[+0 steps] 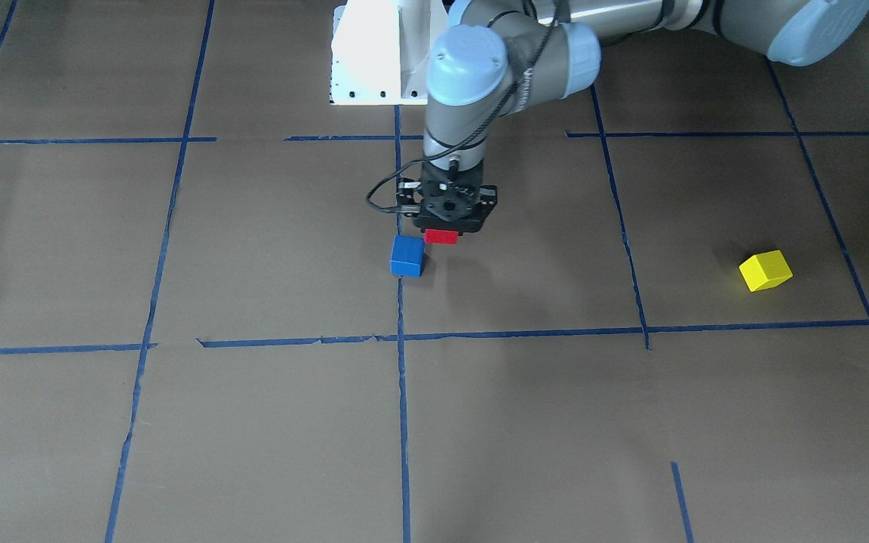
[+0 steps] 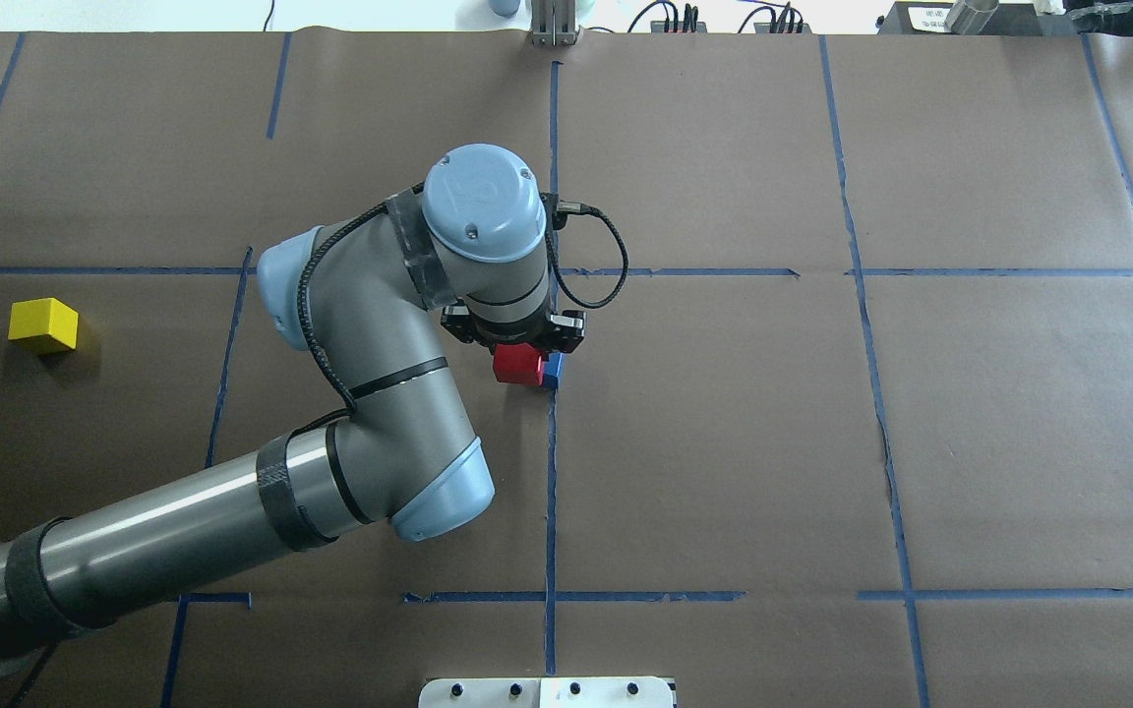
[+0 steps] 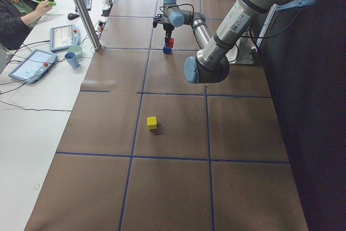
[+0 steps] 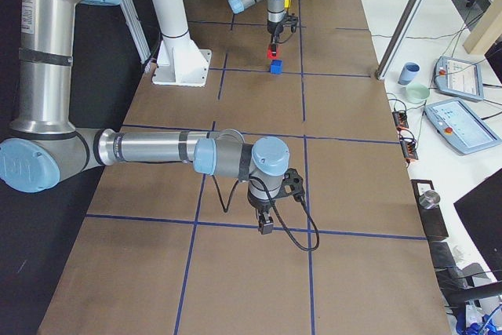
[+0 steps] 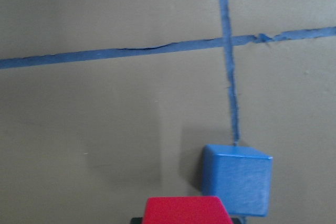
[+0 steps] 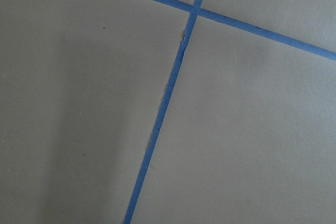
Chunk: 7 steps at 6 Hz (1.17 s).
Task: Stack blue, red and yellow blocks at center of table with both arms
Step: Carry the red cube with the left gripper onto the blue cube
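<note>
Left gripper (image 1: 446, 225) pinches red block (image 1: 442, 236), apparently raised over blue block's (image 1: 407, 256) near edge. Yellow block (image 1: 765, 271) sits well apart. Right gripper (image 4: 266, 223): empty; open or closed, can't tell.

Near right gripper (image 4: 265, 227) hangs over the brown tabletop (image 4: 353, 154) by a tape line (image 4: 235, 225), and way back the left gripper (image 4: 273, 45) has the red block (image 4: 272, 52) pinched right beside the blue block (image 4: 276, 67).

White side desk (image 3: 32, 112) with tablets (image 3: 32, 64), beside metal post (image 3: 82, 9)
</note>
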Each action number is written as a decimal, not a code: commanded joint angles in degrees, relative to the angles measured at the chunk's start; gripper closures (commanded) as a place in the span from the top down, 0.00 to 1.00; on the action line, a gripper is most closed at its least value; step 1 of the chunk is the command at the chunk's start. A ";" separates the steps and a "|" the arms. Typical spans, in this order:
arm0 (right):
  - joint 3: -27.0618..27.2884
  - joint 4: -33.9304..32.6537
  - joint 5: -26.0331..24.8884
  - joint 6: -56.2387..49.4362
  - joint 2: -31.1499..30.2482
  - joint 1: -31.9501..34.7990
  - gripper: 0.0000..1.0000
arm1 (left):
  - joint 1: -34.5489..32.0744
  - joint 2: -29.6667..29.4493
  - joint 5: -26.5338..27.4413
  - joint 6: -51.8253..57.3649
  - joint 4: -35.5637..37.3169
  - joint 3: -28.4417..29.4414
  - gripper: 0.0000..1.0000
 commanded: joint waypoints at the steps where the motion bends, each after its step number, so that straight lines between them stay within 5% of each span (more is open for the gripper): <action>1: -0.08 0.02 0.07 0.00 0.00 0.01 1.00 | 0.66 -3.16 0.07 0.47 -0.24 4.18 0.06; 7: -0.08 0.02 0.07 0.00 0.00 0.01 1.00 | -0.04 -3.26 -0.02 1.71 -0.85 5.52 0.06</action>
